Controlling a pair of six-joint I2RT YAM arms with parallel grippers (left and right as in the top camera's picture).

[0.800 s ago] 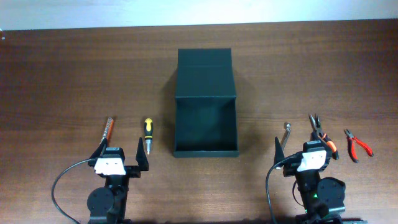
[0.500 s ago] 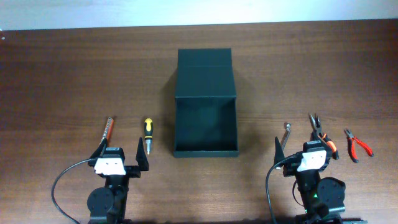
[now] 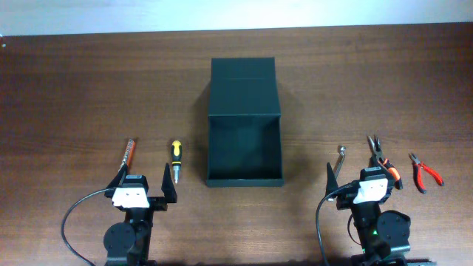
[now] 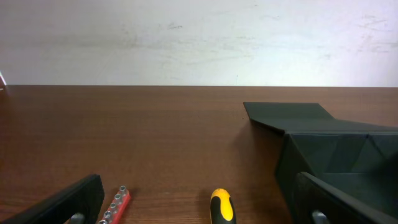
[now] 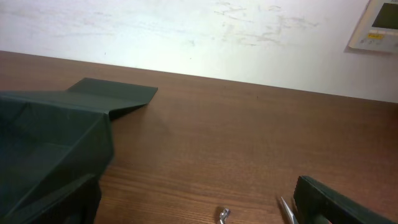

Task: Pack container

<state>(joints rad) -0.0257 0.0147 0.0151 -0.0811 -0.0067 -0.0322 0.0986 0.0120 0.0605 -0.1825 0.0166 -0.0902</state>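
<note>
Left gripper and right gripper sit low, either side of the container, forward-facing; both splayed wide, empty.

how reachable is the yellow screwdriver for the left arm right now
Likely yes: the screwdriver lies just ahead of the open left gripper, nothing between them; the container sits further right.

A dark brown wood-grain table is spanning the work area. A white wall, scuffed and faintly marked, is running along its far edge. A pale control panel is hanging on it at right. Even light is falling throughout.
</note>
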